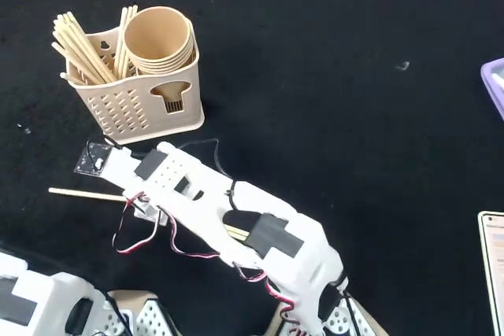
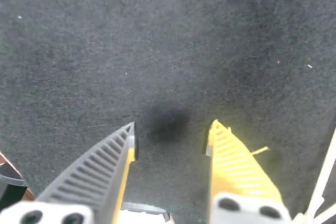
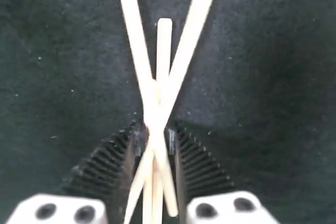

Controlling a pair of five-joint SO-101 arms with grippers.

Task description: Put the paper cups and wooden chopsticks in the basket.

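Note:
A beige perforated basket (image 1: 134, 104) stands at the back left, holding a stack of paper cups (image 1: 157, 37) and several wooden chopsticks (image 1: 79, 49). In front of it my right arm (image 1: 205, 210) stretches low over the black cloth. My right gripper (image 3: 155, 135) is shut on four crossed wooden chopsticks (image 3: 164, 51), pinched between its black ridged fingers. One stick end (image 1: 83, 193) pokes out to the left from under that arm. My left gripper (image 2: 170, 140) is open above bare cloth with nothing between its fingers; the left arm (image 1: 47, 304) sits at the front left corner.
A purple container's edge (image 1: 494, 84) shows at the right side of the table, and a white card (image 1: 494, 257) lies at the right edge nearer the front. The black cloth (image 1: 339, 116) covers the whole table, with wide room at centre and right.

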